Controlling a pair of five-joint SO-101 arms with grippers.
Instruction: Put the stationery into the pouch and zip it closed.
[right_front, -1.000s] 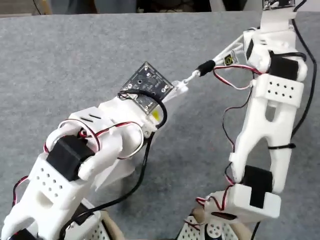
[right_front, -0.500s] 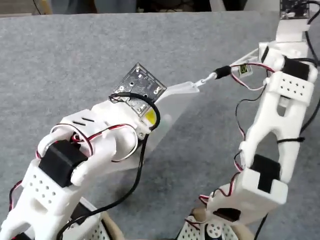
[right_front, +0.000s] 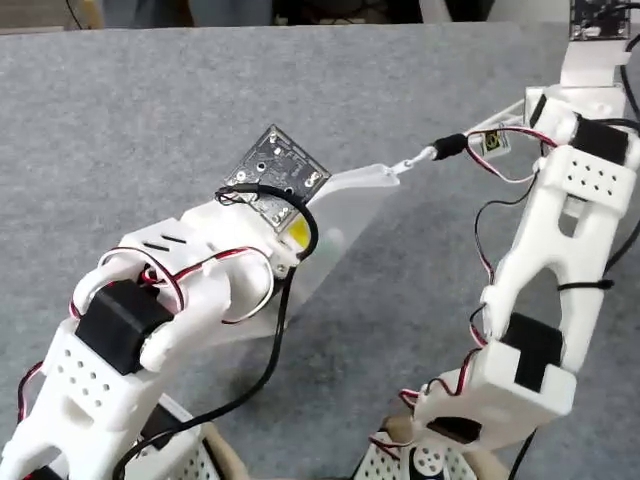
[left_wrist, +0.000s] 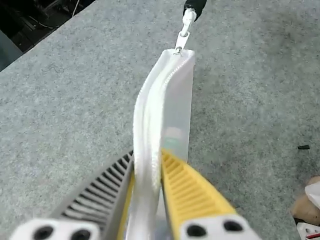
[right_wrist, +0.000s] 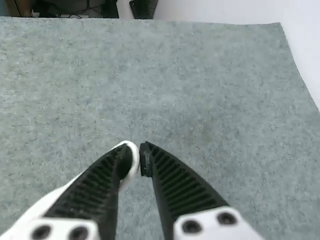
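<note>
- Pouch, translucent, sits at the centre of the high view. It stands on edge with its zip line uppermost and runs from the arm at lower left toward the upper right. A faint greenish shape shows through its wall, but I cannot tell what it is.
- Zip slider sits at the pouch's far corner. The teeth behind it look meshed along the whole edge, so I judge the zip closed or all but closed.
- Zip pull stretches out from that corner in a straight line to a black bead and on toward the upper right. The straightness suggests there is tension on it.
- Left gripper is clamped on the pouch's near end, one grey finger and one yellow finger pressing a wall each just under the zip. That hold likely works as an anchor: it keeps the pouch upright and braced, so a tug moves the slider rather than dragging the whole pouch.
- Right gripper has its fingers drawn almost together, with a thin slit between the tips. Its own wrist view shows the pull's white loop in that slit. In the high view the pull's line ends at this arm in the upper right, so I judge that it pinches the pull's far end.
- Table, covered in grey felt, lies under everything, and both arms reach in from the lower edge of the high view.
</note>
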